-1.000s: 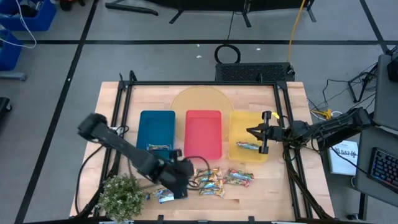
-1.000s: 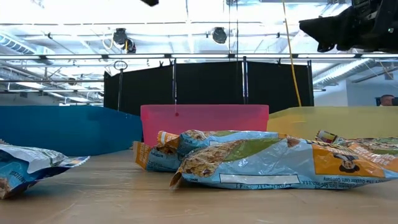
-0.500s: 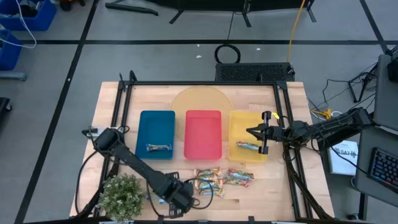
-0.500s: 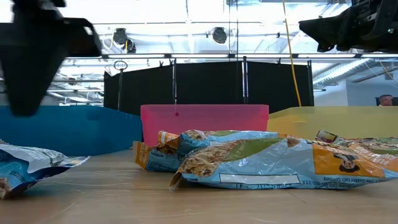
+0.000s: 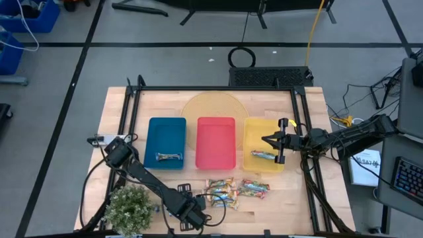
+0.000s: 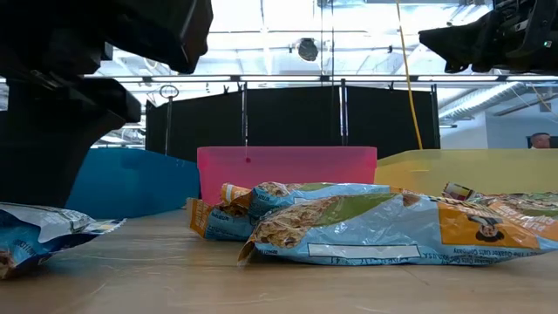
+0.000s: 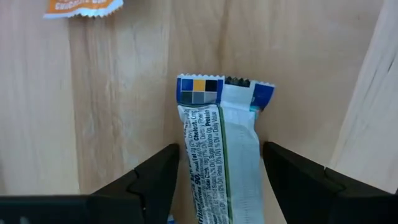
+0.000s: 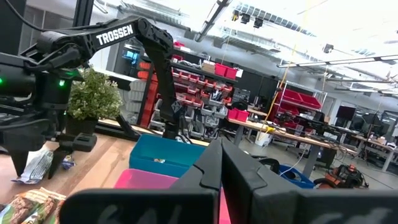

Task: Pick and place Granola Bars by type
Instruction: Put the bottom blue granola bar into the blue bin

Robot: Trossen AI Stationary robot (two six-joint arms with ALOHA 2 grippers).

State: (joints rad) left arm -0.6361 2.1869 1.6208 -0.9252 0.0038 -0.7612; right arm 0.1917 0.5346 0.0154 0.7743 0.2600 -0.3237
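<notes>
Having come down from above the table, the left gripper (image 7: pixel 217 171) now straddles, wide open, a blue-and-white bar (image 7: pixel 222 149) on the tabletop (image 7: pixel 118 93), ready to grasp, while the right gripper (image 5: pixel 272 140) waits shut over the yellow tray (image 5: pixel 254 129).

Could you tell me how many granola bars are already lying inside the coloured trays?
2. One granola bar lies in the blue tray, and another bar lies in the yellow tray. The red tray shows none; the rest lie loose on the table.

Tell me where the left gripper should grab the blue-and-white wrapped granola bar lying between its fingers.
Grip the blue-and-white wrapped granola bar across its narrow middle, coming straight down. It lies flat on the wooden table, lengthwise between the open left gripper, with a finger on each long side, so closing pinches the short width.
</notes>
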